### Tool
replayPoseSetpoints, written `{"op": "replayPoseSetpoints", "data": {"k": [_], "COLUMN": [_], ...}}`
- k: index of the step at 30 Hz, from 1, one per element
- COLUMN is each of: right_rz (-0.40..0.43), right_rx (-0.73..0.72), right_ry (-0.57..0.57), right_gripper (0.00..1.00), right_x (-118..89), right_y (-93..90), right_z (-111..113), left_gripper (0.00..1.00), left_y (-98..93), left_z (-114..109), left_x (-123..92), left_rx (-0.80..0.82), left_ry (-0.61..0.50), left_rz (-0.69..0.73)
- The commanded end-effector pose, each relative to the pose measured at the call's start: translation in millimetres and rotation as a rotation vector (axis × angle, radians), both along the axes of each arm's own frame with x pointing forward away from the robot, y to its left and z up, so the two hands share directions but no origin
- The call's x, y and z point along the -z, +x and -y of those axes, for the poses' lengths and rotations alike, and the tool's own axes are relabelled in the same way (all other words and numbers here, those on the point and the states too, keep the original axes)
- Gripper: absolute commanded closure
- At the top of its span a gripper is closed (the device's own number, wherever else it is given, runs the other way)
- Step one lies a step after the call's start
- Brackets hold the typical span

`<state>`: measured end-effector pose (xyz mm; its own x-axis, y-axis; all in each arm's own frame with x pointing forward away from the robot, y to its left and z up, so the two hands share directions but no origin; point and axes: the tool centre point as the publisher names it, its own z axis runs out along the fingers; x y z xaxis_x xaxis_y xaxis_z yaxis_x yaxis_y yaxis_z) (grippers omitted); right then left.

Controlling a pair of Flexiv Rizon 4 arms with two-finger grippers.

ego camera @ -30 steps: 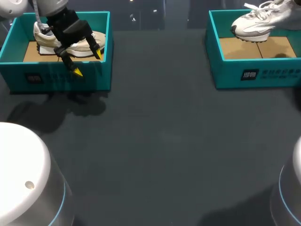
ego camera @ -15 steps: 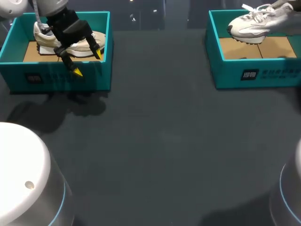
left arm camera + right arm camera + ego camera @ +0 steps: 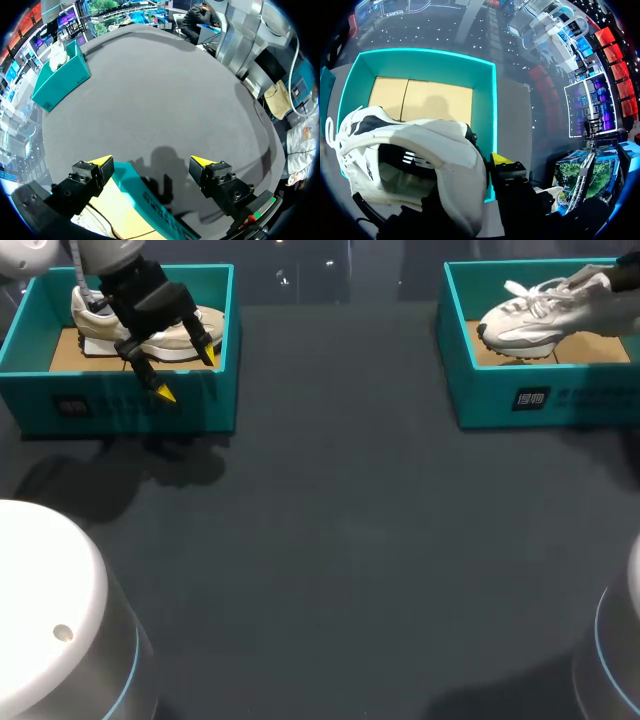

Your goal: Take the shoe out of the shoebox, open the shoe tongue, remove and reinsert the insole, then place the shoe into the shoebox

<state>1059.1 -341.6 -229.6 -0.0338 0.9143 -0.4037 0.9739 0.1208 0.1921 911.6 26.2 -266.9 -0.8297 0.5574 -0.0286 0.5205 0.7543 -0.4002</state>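
Moved: white shoe [image 3: 525,325] sinks lower, toward frame centre.
Our right gripper [image 3: 618,280]: clamped on its heel.
Our left gripper [image 3: 188,375]: fingers apart, upper left.

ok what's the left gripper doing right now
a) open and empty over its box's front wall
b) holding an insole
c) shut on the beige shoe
a: the left gripper has its fingers spread with nothing between them, above the front wall of the left box, while the beige shoe lies inside the box.
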Motion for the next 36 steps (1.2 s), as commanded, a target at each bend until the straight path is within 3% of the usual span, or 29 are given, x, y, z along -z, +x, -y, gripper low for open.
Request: {"op": "replayPoseSetpoints", "data": {"k": [1,10,17,26,36], "right_rz": [0.031,0.031,0.031,0.006,-0.023], "right_rx": [0.007,0.007,0.031,0.057,0.066], "right_ry": [0.001,0.001,-0.003,0.006,0.034], "right_gripper": [1.00,1.00,1.00,1.00,1.00], "right_x": [7.8,7.8,33.1,49.0,74.1], "right_y": [-11.4,-11.4,-11.6,-25.7,-27.3], "right_z": [-0.8,-0.8,4.5,5.4,-1.9], "left_gripper": [0.00,0.00,0.00,0.00,0.00], "left_y": [-0.9,-0.9,-0.9,-0.9,-0.9], "left_z": [-0.4,-0.4,-0.4,-0.4,-0.4], "left_x": [-0.3,-0.3,-0.3,-0.3,-0.3], "left_rx": [0.000,0.000,0.000,0.000,0.000], "left_ry": [0.001,0.001,0.001,0.001,0.001], "left_rz": [0.002,0.002,0.002,0.002,0.002]}}
